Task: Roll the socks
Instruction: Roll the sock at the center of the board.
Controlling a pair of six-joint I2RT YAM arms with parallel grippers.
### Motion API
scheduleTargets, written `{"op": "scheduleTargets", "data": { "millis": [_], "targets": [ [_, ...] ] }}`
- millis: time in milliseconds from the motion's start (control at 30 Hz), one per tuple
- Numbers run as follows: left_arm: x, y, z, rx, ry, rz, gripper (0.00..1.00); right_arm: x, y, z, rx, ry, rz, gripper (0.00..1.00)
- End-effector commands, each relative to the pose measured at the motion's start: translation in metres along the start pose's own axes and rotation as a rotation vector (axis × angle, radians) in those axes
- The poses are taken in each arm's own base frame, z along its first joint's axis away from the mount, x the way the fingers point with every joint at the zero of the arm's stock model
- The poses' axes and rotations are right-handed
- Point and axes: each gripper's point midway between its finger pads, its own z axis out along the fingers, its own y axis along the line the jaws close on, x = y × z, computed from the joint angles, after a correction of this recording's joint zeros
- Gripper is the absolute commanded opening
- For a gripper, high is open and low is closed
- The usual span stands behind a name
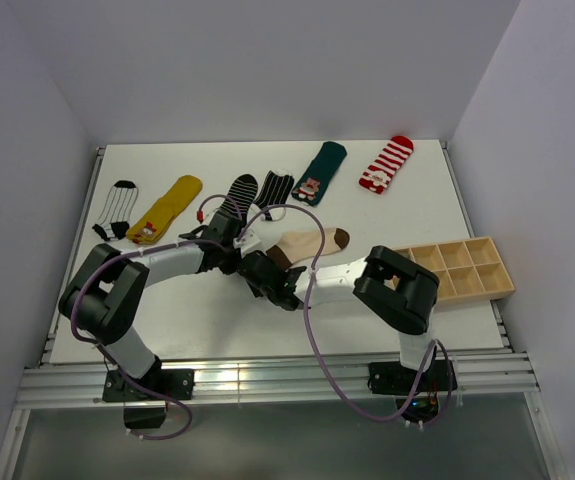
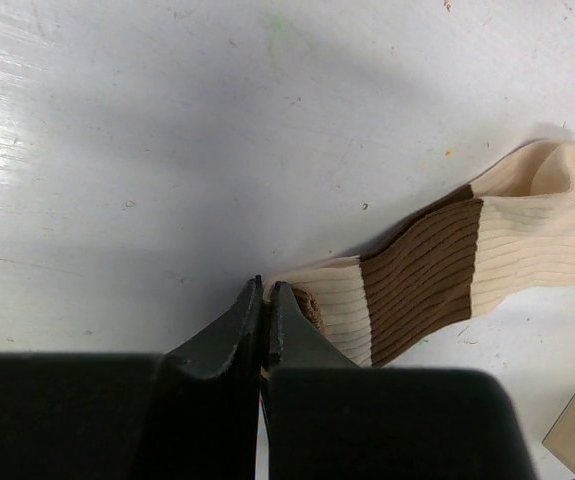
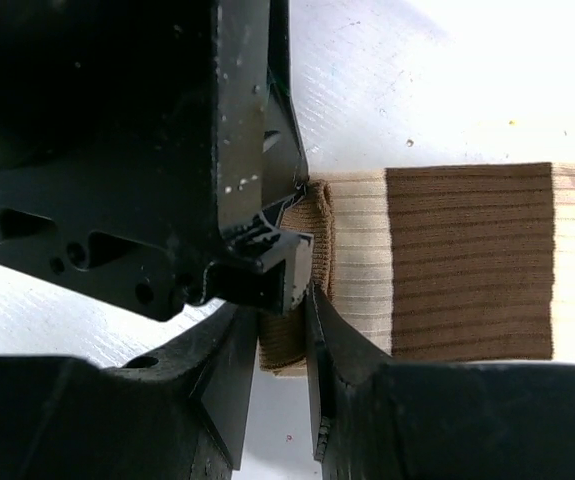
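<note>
Left fingers grip sock [image 3: 467,262]; right fingers closing around it.

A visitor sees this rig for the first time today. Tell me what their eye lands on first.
At the centre, both grippers meet at one end of the cream sock with brown bands: the left gripper pinches it, the right gripper brackets its folded brown end. A row of colourful socks lines the far edge, a red-and-white striped sock rightmost; a wooden divider tray sits at the right.
</note>
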Motion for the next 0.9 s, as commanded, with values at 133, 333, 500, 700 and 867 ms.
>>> {"op": "scheduleTargets", "data": {
  "millis": [133,333,500,700,867],
  "targets": [
    [0.029,0.031,0.006,-0.106,0.052,0.063,0.00,0.089,-0.013,-0.003,-0.001,0.317,-0.105,0.28],
    [0.019,0.025,-0.004,-0.077,0.013,0.043,0.08,0.095,-0.017,-0.001,0.004,0.344,-0.088,0.00],
    [0.007,0.024,-0.016,-0.024,-0.045,-0.021,0.27,0.078,-0.001,-0.010,-0.232,0.352,0.072,0.00],
    [-0.007,0.015,-0.039,0.074,-0.138,-0.104,0.58,0.056,0.002,-0.024,-0.504,0.396,0.293,0.00],
    [-0.011,0.006,-0.051,0.185,-0.185,-0.136,0.60,0.040,0.001,-0.027,-0.681,0.395,0.493,0.00]
  ]
}}
